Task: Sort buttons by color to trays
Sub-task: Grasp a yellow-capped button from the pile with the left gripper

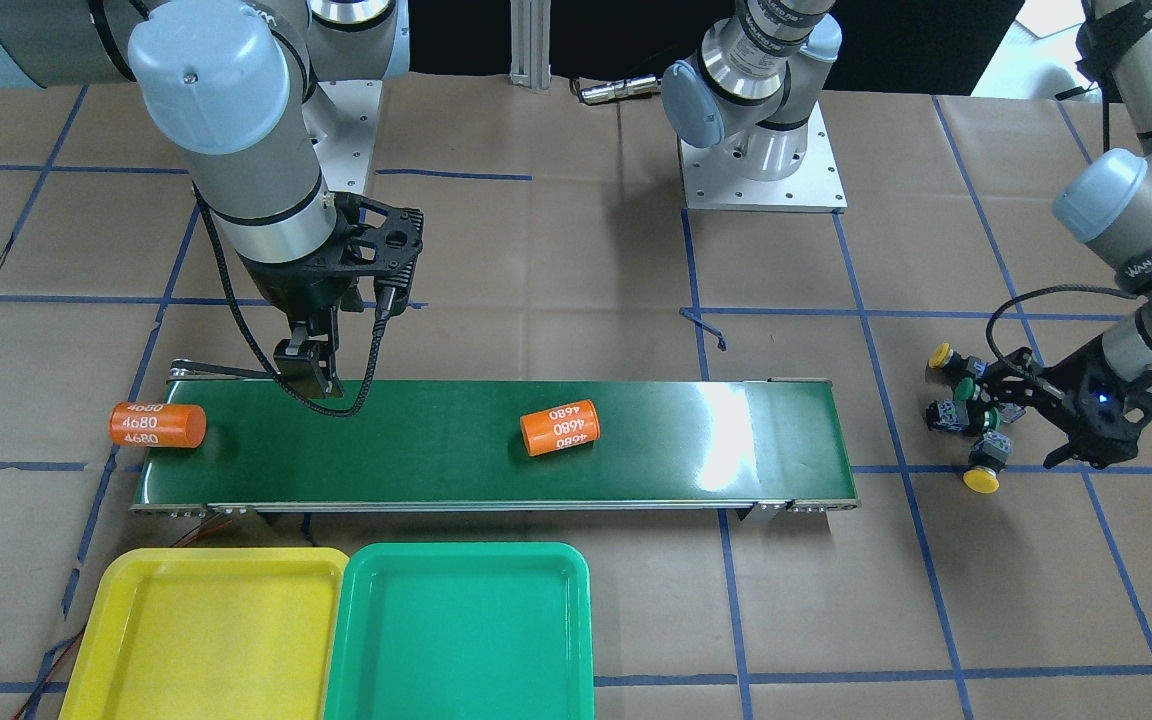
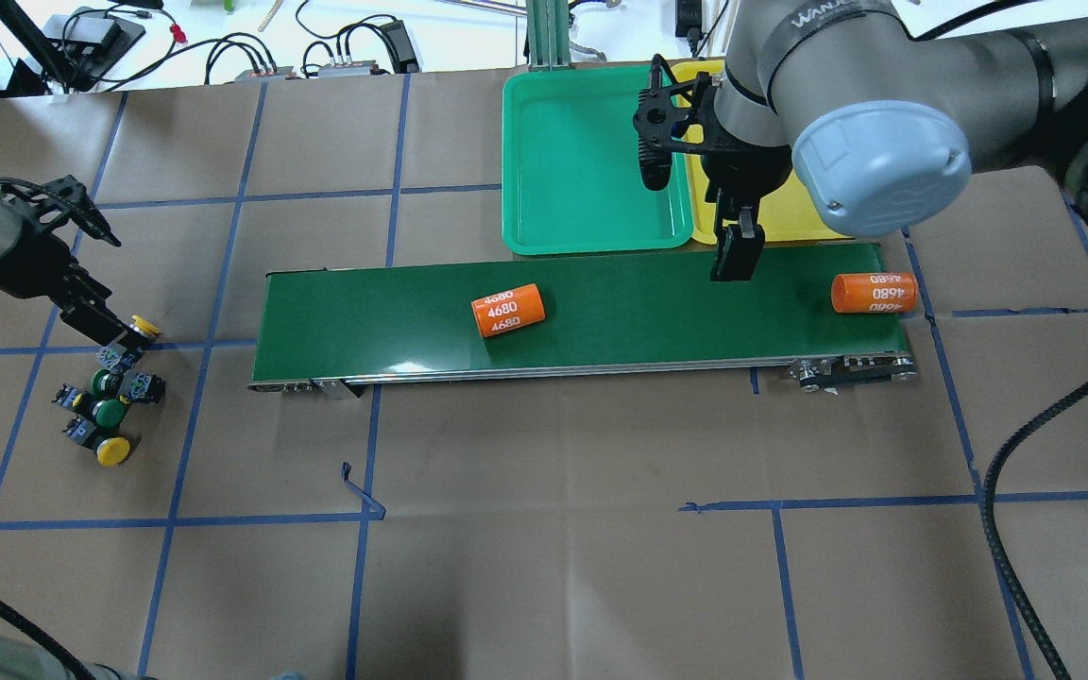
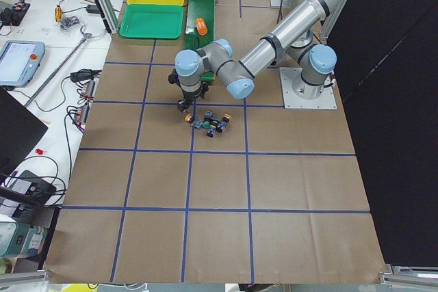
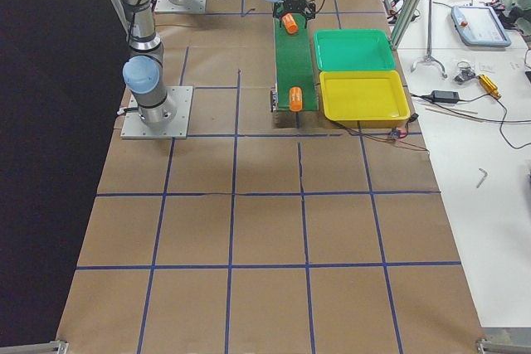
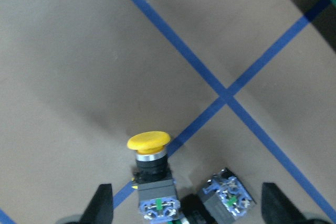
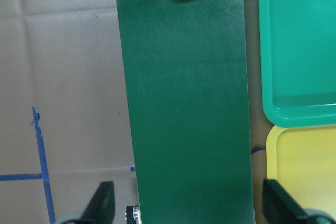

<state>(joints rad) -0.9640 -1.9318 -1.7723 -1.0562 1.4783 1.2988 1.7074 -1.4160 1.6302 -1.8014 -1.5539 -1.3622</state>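
Our right pincer (image 6: 186, 203) hangs spread above the belt (image 6: 184, 103); beyond its end, our left pincer (image 5: 186, 203) spreads over a yellow button (image 5: 149, 141).

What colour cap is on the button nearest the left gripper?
Yellow cap, clearest in the left wrist view.

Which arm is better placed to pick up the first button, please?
The left. The left hand hangs open right over the buttons, its fingers either side of a yellow button. The right hand sits above the conveyor belt near the trays, far from every button.
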